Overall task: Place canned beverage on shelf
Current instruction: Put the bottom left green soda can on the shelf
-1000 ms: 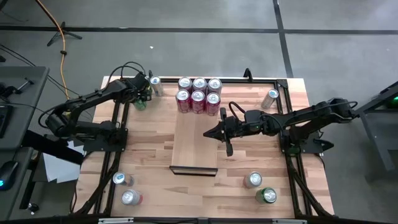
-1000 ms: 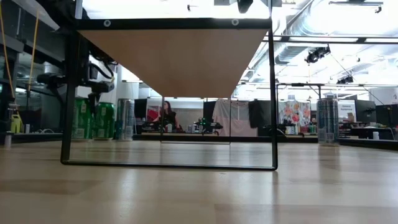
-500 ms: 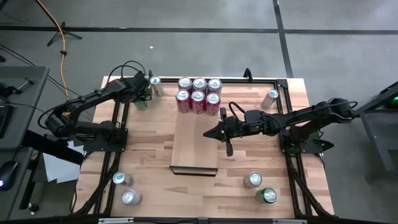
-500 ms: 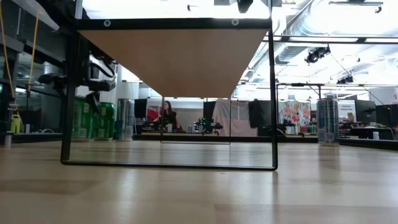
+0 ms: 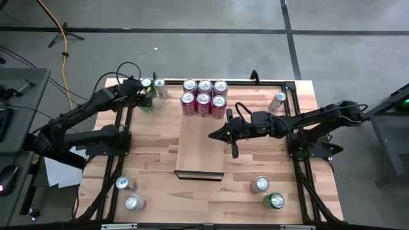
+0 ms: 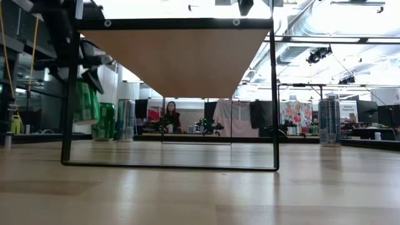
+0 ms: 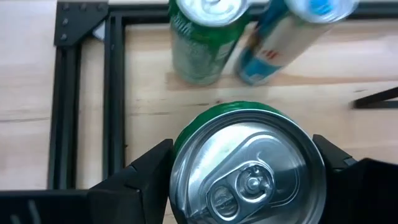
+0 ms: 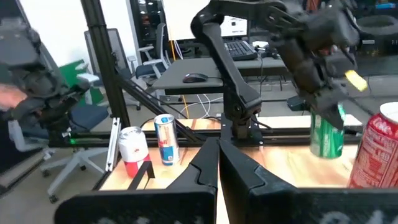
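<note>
Lift confirmed at upper left of the high view: left gripper (image 5: 144,91) is clamped on a green can (image 7: 245,165), which the low view now shows raised off the tabletop (image 5: 153,147); half a second ago it stood on the wood beside its neighbours. The left arm's elbow has also swung outward. Wrist view: both fingers (image 7: 134,180) press the can's sides, pull tab up. Two cans stay on the table just beyond it, a second green can (image 7: 202,37) and a slim blue-and-white can (image 7: 283,37); label text unreadable.

Centre: shelf (image 5: 200,144) runs down the middle of the table, its far end holding six red cans (image 5: 204,97) in two rows of three. No writing legible.

Right of centre: right gripper (image 5: 220,136) hangs over the shelf's right edge, fingers together, position unchanged.

Loose cans elsewhere: one at upper right (image 5: 277,101), two at lower left (image 5: 129,193), two at lower right (image 5: 268,193).
</note>
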